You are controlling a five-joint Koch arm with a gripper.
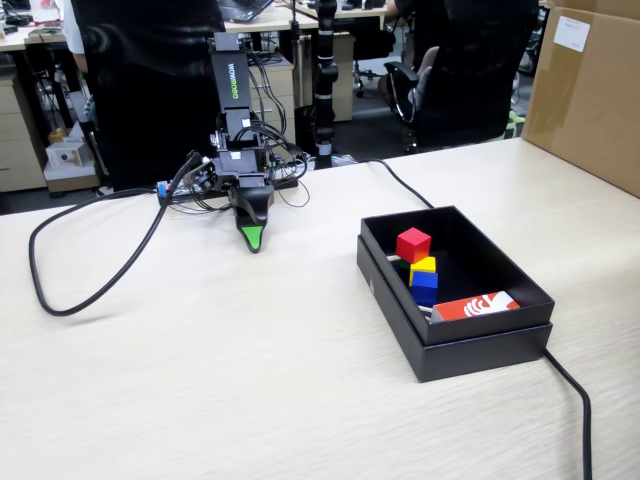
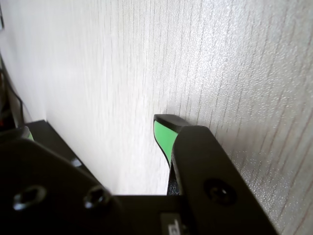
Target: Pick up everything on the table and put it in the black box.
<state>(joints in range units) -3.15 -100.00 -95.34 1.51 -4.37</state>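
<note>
The black box [image 1: 455,330] is lying on the table [image 1: 220,380] toward the right of the fixed view, with its long sides running diagonally away from the camera. Inside it, three cubes are sitting in a close row along the left wall: the red cube [image 1: 413,244] farthest from the camera, the yellow cube [image 1: 424,265] just in front of it, and the blue cube [image 1: 425,288] nearest, touching the yellow one. A sliver of white [image 1: 403,266] is showing just left of the yellow cube; what this is cannot be told. An orange-and-white card [image 1: 477,305] is leaning in the near right corner of the box, beside the blue cube.

Well apart from the box, at the far left-centre of the table, the arm [image 1: 232,100] is standing folded, with its gripper [image 1: 254,238] pointing down and its green-faced tip resting at or just above the tabletop. In the fixed view the jaws appear drawn together into a single point. In the wrist view one green-lined finger [image 2: 163,137] is hanging over bare wood grain, while the other jaw is largely hidden by the black housing at lower left, so whether the claw is parted or closed cannot be told; nothing is visible between the jaws.

A black cable [image 1: 90,290] is looping across the left of the table, and a second cable [image 1: 570,390] is running past the box's near right corner. A brown carton [image 1: 590,90] is standing at the upper right.
</note>
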